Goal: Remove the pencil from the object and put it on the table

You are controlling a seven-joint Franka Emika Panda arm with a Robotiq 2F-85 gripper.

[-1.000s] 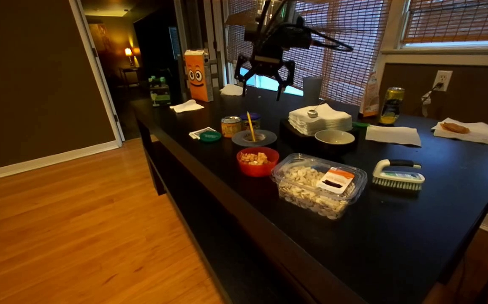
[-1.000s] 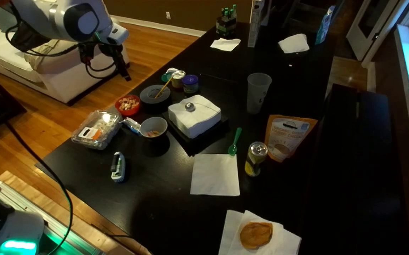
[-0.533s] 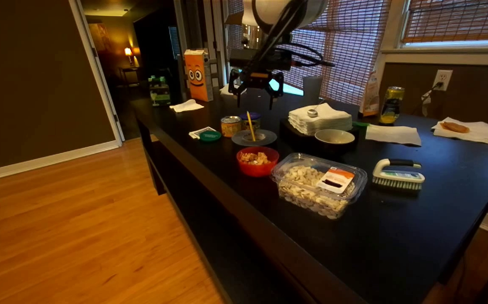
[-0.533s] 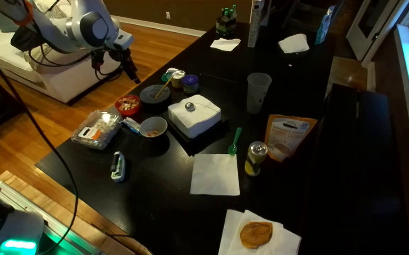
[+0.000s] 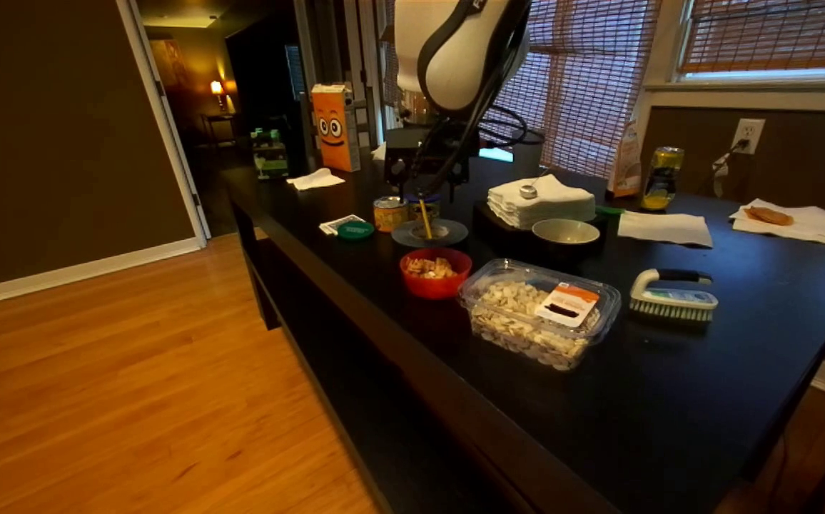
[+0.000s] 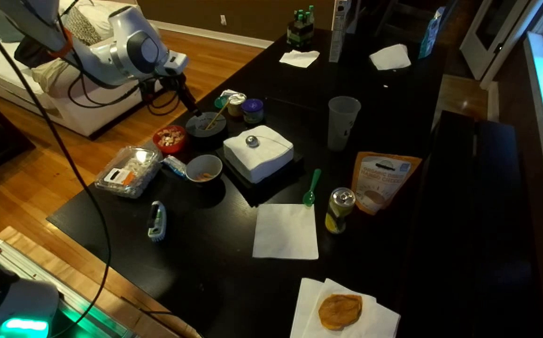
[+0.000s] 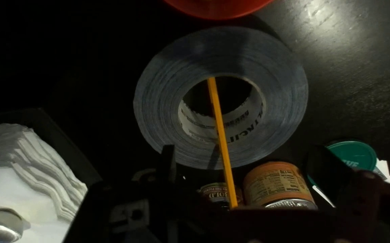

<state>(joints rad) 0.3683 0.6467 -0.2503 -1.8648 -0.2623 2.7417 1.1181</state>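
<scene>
Wooden floor [image 5: 155, 400] fills the lower left of an exterior view, the long black table [image 5: 641, 428] its middle and right. The robot arm [image 5: 455, 71] hangs at top centre, a stack of white napkins [image 5: 544, 205] to its right. In the wrist view the gripper [image 7: 242, 150], low in the frame, has its jaws well apart and holds nothing. Near the centre lies a roll of tape [image 7: 161, 101], the slim yellow pencil [image 7: 222, 141] leaning in its hole, its upper end between the jaws as seen there, though depth is hard to judge. This looks like the approach; the next move should centre the jaws, close and lift the pencil clear of the roll.
</scene>
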